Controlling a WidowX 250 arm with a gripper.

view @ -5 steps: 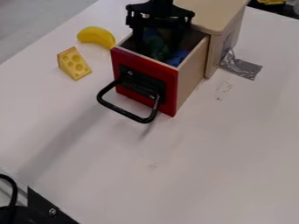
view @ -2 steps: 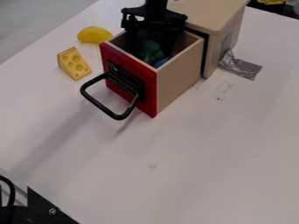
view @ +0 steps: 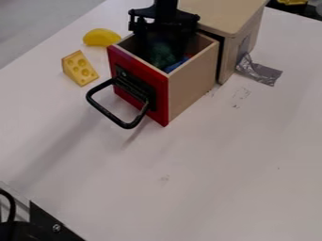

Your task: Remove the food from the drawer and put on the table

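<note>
The black gripper (view: 162,40) hangs down inside the open drawer, its lower part hidden between the drawer walls. The drawer (view: 194,80) has wooden sides, a red front and a black handle, and is pulled out of its wooden cabinet. In the drawer lie a dark green food piece (view: 162,54) and something blue (view: 177,65), right by the gripper; whether it touches them I cannot tell. On the white table (view: 207,169) a yellow cheese wedge (view: 80,68) and a yellow banana (view: 101,37) rest left of the drawer.
The wooden cabinet (view: 221,15) stands behind the drawer, with silver tape (view: 260,71) holding its right side to the table. The black handle (view: 117,120) juts out at the front. Black hardware with a cable (view: 47,225) is at the lower left corner.
The drawer has shifted left and turned slightly, its front now closer to the banana. The gripper has moved a little left with it, still inside. Cheese and banana have stayed put.
</note>
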